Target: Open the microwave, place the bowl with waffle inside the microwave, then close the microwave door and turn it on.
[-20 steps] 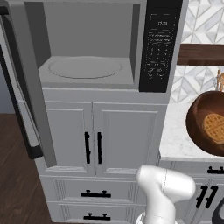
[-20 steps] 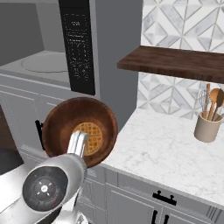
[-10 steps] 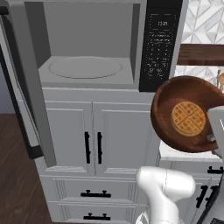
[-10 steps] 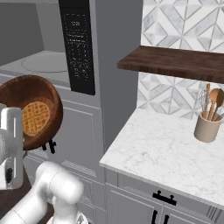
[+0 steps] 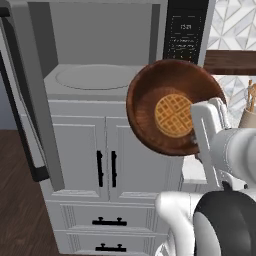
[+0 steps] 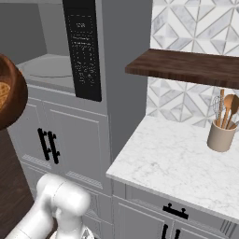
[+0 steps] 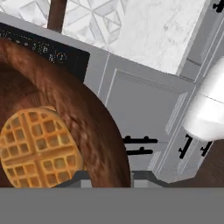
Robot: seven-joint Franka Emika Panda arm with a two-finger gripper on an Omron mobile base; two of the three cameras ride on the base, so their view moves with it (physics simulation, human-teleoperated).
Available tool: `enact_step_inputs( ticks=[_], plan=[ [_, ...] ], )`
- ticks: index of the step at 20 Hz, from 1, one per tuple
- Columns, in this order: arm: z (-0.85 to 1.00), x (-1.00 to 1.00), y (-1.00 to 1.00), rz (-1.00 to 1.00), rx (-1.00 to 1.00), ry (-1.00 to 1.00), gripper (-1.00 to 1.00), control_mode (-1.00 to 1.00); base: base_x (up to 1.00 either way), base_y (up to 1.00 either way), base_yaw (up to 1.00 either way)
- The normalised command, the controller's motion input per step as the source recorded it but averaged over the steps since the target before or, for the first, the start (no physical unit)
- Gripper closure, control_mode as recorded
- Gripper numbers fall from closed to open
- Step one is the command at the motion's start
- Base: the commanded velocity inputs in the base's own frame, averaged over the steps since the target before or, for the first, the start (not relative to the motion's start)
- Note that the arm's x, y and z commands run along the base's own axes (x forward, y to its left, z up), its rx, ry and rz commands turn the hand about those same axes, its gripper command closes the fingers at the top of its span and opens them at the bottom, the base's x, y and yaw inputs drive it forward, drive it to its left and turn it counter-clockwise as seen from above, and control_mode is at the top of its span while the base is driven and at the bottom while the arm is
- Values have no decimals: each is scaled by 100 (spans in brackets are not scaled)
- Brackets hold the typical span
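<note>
Gripper [image 7: 107, 178] pinches the rim of the bowl with waffle [image 5: 172, 107], carried in front of the open microwave [image 5: 105, 60] for loading.

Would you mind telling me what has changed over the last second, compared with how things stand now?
The gripper, shut on the rim of the bowl with waffle, has carried it from over the marble counter leftward, to in front of the microwave, tilted, below the keypad panel. The microwave door stays swung open; the utensil crock has not moved.
</note>
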Motion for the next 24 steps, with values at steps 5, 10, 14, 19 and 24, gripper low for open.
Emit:
enact_step_inputs(
  ticks=[5,10,14,19,24],
  plan=[
    [13,90,23,3,12,-4,100,-100,0,0,0],
    [5,99,0,20,6,16,100,-100,0,0,0],
    [1,48,42,3,0,4,100,-100,0,0,0],
    [8,48,53,0,0,-2,100,-100,0,0,0],
    [12,70,36,0,0,-1,100,-100,0,0,0]
  ],
)
